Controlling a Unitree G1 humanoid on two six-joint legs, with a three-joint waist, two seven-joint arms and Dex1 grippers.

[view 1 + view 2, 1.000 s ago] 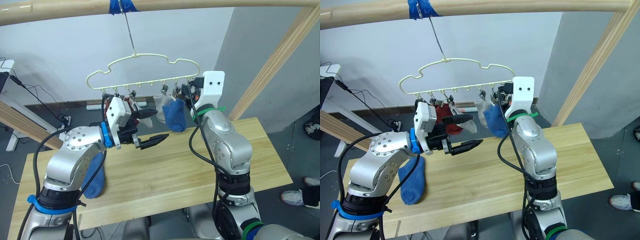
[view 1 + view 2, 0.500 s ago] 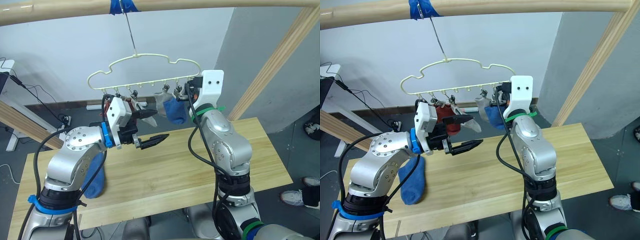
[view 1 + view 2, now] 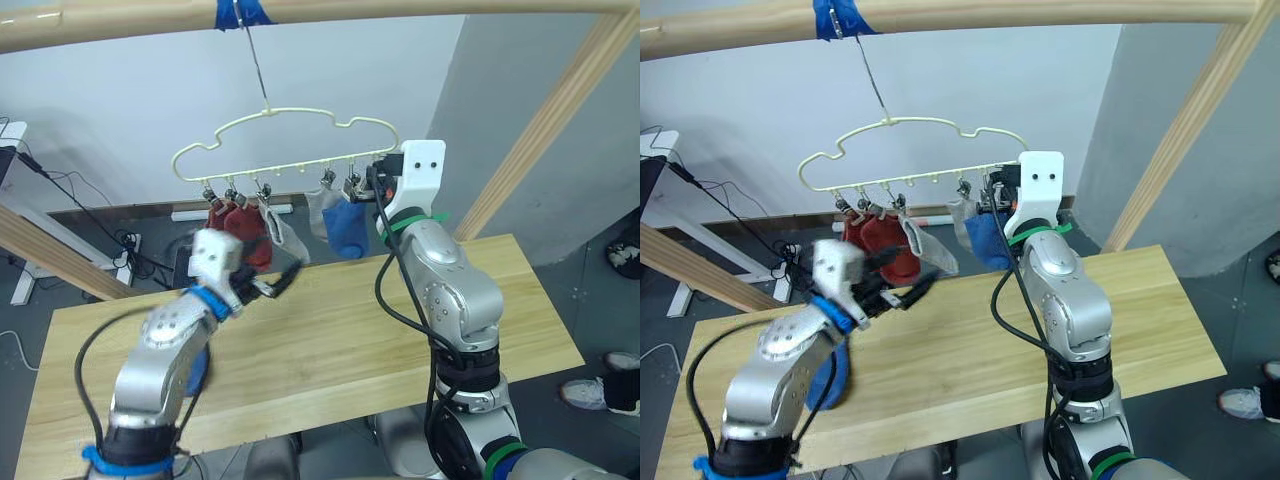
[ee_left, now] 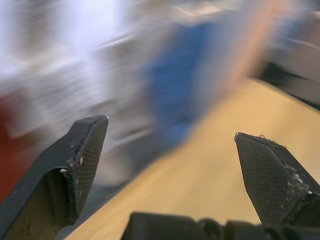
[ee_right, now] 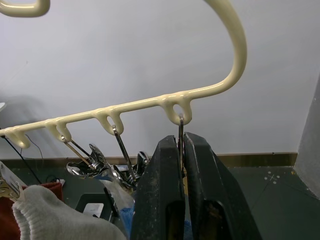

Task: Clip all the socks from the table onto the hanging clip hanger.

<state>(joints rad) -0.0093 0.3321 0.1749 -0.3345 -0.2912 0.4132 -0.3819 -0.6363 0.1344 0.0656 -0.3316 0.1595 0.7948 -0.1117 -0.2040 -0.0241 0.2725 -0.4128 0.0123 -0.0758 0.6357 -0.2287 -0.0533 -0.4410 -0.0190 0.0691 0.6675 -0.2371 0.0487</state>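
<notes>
— On the table (image 3: 330,340), low on my left side, one blue sock (image 3: 832,372) lies half under the left arm, long axis running toward me.
— Which pincer is nearer?
— The left gripper (image 4: 170,165), fingers spread, empty, well above it. The right gripper (image 5: 181,165) is clenched on a clip wire of the clip hanger (image 3: 290,140), where five socks hang.

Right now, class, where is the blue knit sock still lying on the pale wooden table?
The blue knit sock lies on the table's left part, under the left arm.
</notes>
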